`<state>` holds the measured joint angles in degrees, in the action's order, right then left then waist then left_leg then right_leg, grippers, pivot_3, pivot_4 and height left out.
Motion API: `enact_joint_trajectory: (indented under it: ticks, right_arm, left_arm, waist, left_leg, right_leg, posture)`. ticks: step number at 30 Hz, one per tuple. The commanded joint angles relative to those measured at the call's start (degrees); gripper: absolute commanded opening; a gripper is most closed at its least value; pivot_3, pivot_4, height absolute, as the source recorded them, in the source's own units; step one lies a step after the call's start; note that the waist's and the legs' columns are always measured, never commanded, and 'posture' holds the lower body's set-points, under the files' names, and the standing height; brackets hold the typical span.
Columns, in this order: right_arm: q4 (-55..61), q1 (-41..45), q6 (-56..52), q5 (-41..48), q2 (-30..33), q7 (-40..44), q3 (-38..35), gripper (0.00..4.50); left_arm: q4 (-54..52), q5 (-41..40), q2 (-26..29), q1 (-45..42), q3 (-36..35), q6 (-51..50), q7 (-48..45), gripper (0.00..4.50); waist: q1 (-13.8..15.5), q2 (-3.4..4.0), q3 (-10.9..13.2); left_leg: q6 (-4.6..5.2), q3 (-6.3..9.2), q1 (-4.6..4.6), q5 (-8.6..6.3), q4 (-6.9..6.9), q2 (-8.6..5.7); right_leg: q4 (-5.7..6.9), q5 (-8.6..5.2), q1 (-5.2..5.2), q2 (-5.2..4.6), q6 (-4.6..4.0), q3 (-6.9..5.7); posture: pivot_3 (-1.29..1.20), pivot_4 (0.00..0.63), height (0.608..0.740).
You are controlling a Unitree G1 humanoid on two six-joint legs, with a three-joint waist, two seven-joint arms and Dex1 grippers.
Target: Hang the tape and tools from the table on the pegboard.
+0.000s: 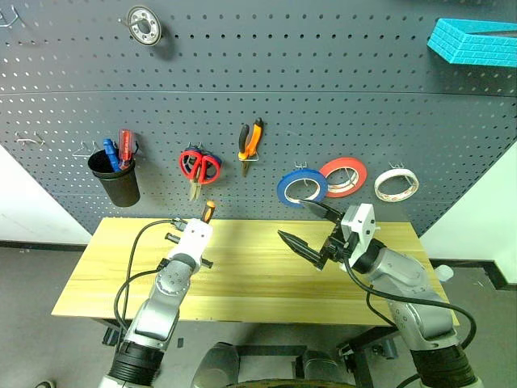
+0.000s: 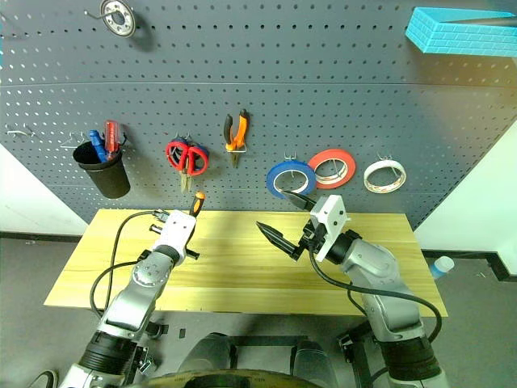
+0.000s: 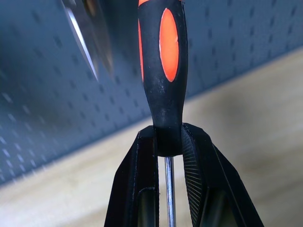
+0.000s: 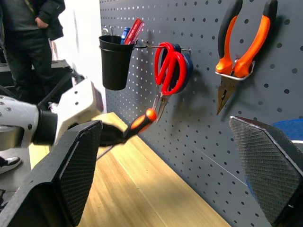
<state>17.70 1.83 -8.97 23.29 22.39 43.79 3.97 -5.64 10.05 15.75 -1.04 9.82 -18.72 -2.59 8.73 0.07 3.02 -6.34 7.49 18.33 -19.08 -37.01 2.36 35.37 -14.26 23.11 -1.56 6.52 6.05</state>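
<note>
The left gripper point(image 3: 169, 142) is clamping the screwdriver point(image 1: 208, 211) low on its handle just below the pegboard point(image 1: 323, 73), risking slippage, while the right gripper point(image 1: 311, 226) is gaping empty.

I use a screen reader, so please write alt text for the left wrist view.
The left gripper is shut on the screwdriver where its orange-and-black handle meets the metal shaft, handle pointing away from the wrist. Behind are the dark grey pegboard and the light wood table.

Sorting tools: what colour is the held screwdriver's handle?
Black with orange insets, clearest in the left wrist view: screwdriver.
</note>
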Motion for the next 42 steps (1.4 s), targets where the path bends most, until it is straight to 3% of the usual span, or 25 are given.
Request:
enact_joint_trajectory:
  ticks: [1,20,35,42]
  right_arm:
    - [0.4,1.6,1.6,0.2,-0.2,0.4,-0.5,4.50]
    - [-1.3,2.8,1.7,0.6,0.7,2.2,-1.2,4.50]
    - [-4.6,5.5,1.9,0.8,0.2,5.1,0.0,4.50]
    - [-0.8,6.0,-1.2,6.9,-1.8,5.0,-1.5,4.50]
  left_arm:
    - [-1.7,2.5,1.2,0.5,-1.1,5.0,1.4,0.37]
    - [-4.9,16.8,4.5,7.8,-6.8,34.3,18.1,0.37]
    - [-13.7,15.4,3.2,-1.5,-14.5,31.8,15.5,0.37]
    - [-12.5,11.9,1.4,-9.3,-18.1,25.3,14.1,0.37]
  waist:
    - [0.1,0.00,0.0]
    - [2.0,0.00,0.0]
    - [4.5,0.01,0.0]
    - [4.9,0.01,0.0]
  left_leg:
    - [0.00,0.00,0.00,0.00,0.00,0.00]
    - [0.00,0.00,0.00,0.00,0.01,0.00]
    - [0.00,-0.01,0.00,0.00,0.01,0.00]
    - [0.00,-0.01,0.00,0.00,0.00,0.00]
  right_leg:
    - [0.00,0.00,0.00,0.00,0.00,0.00]
    - [0.00,0.00,0.00,0.00,0.00,-0.01]
    - [0.01,0.01,0.00,0.00,0.00,-0.01]
    - [0.03,0.02,0.00,0.01,0.01,-0.01]
  posture:
    - [0.35,0.000,0.740]
    - [0.37,0.000,0.740]
    - [0.42,0.000,0.740]
    - [0.42,0.000,0.740]
